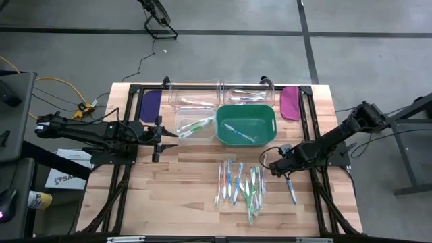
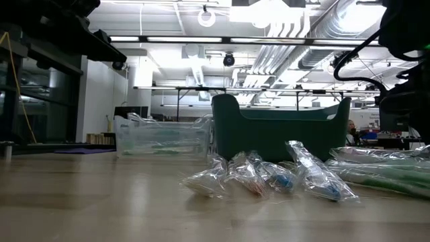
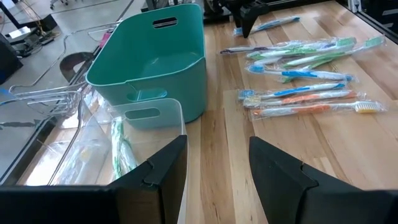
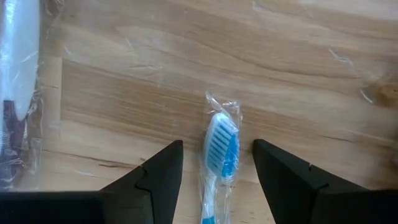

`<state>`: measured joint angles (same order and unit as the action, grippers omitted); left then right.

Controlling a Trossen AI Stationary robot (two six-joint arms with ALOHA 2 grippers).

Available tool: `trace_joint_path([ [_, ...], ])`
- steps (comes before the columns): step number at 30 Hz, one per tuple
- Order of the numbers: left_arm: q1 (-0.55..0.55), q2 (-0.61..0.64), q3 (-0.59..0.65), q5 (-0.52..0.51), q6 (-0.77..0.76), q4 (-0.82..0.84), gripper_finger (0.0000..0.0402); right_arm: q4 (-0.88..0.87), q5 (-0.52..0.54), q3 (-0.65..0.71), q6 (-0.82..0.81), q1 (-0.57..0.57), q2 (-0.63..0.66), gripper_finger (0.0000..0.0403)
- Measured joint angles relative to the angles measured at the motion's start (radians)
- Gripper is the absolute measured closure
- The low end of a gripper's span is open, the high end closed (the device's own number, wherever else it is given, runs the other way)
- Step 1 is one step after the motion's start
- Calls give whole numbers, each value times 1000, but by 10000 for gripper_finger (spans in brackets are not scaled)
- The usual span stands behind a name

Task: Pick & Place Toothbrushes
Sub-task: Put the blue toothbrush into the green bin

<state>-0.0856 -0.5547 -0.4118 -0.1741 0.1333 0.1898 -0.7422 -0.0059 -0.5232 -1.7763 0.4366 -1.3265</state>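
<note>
Several wrapped toothbrushes (image 1: 239,183) (image 3: 298,74) (image 2: 269,178) lie side by side on the table's near middle. One blue toothbrush (image 1: 291,190) (image 4: 221,155) lies apart to their right. My right gripper (image 1: 273,167) (image 4: 217,180) is open just above its bristle head, one finger on either side, touching nothing. My left gripper (image 1: 165,138) (image 3: 217,168) is open and hovers at the left of a clear bin (image 1: 196,125) (image 3: 134,143) holding a green toothbrush (image 3: 118,146). A teal bin (image 1: 245,125) (image 3: 155,62) holds a blue toothbrush (image 1: 237,131).
Two more clear bins (image 1: 196,94) (image 1: 246,93) stand at the far edge, each with something inside. A purple paddle (image 1: 150,104) lies to their left and a magenta one (image 1: 290,101) to their right. Bare wood spreads over the near left of the table (image 1: 169,196).
</note>
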Motion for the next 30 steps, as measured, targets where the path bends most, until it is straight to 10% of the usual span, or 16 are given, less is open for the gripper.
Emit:
trace_joint_path([
  [30, 0, 0, 0, -4, 0, 0, 236, -35, 7, -75, -20, 11, -11, 358],
])
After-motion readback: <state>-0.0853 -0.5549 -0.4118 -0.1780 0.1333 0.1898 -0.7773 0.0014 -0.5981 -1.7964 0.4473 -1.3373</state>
